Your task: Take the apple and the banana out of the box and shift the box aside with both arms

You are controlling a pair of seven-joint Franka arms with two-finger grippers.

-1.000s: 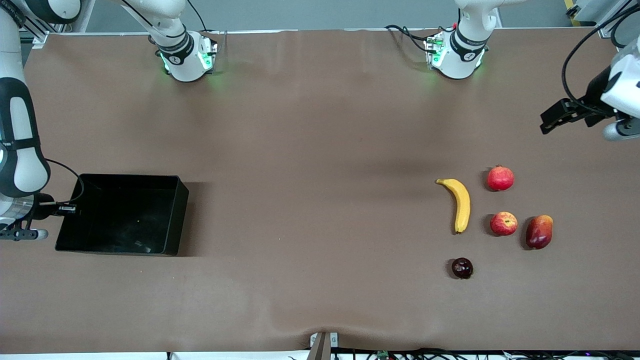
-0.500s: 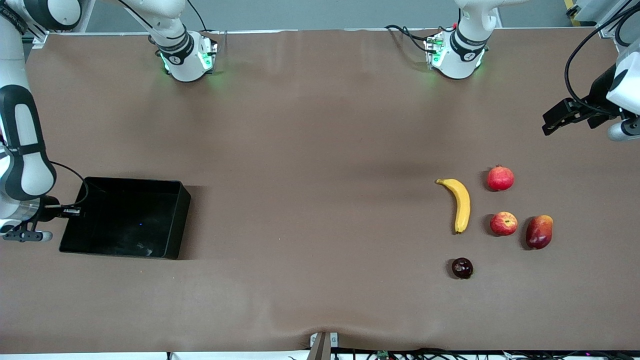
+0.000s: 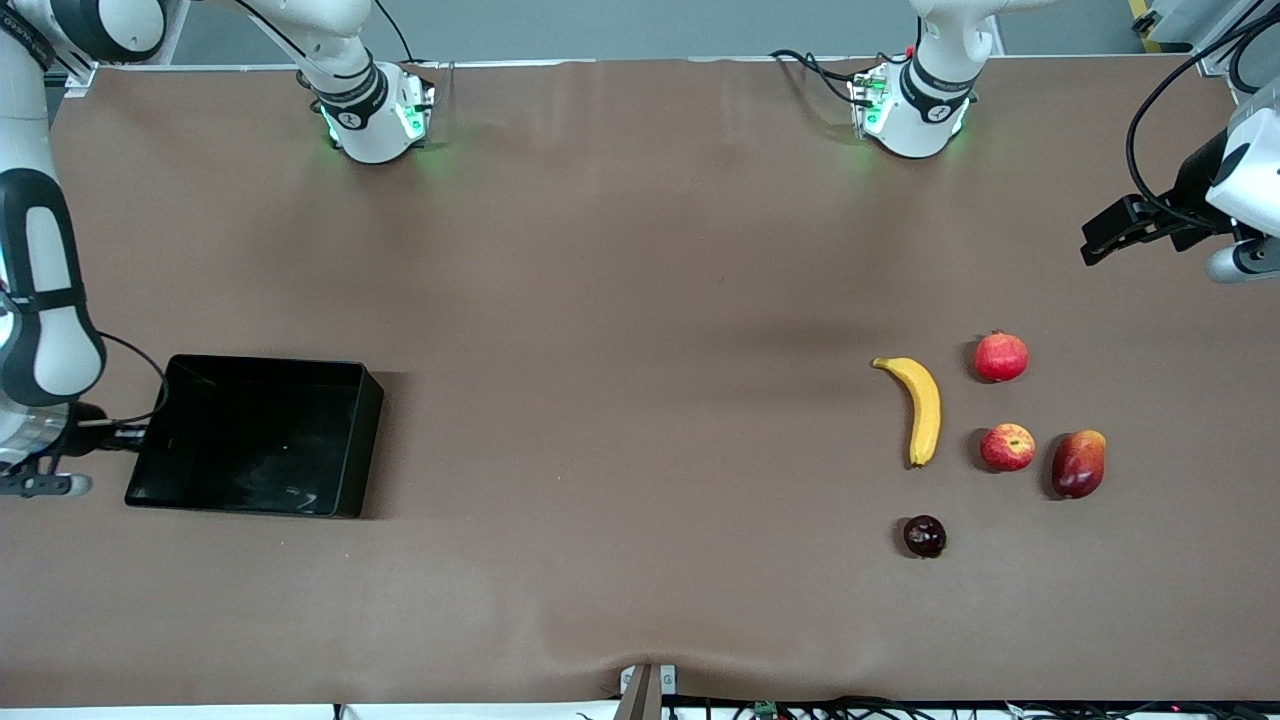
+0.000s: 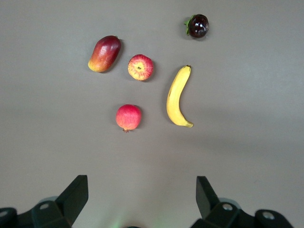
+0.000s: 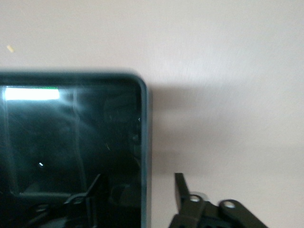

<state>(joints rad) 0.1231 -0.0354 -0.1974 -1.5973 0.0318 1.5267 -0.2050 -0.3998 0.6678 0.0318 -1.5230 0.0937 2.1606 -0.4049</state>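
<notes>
Box [image 3: 365, 440] sits empty at the right arm's end of the bench. Banana [image 3: 924, 410] and apple [image 3: 1007, 447] are out, lying toward the left arm's end with a pomegranate [image 3: 1001, 357], a mango [image 3: 1079, 463] and a dark mangosteen [image 3: 924, 536].

Right hand [image 5: 137, 178] is at the box's end wall, fingers apart and straddling it: one inside, one outside, gripping nothing. Left hand [image 4: 141, 179] hangs over bare bench at its own end, spread wide and empty; that arm waits.

I read the job as about done. The box looks light, stiff and glossy, so likely slippery. I'd pinch mid-wall, low on the rim, and slide rather than lift. The fruit is firm, but the banana bruises; take it mid-length
</notes>
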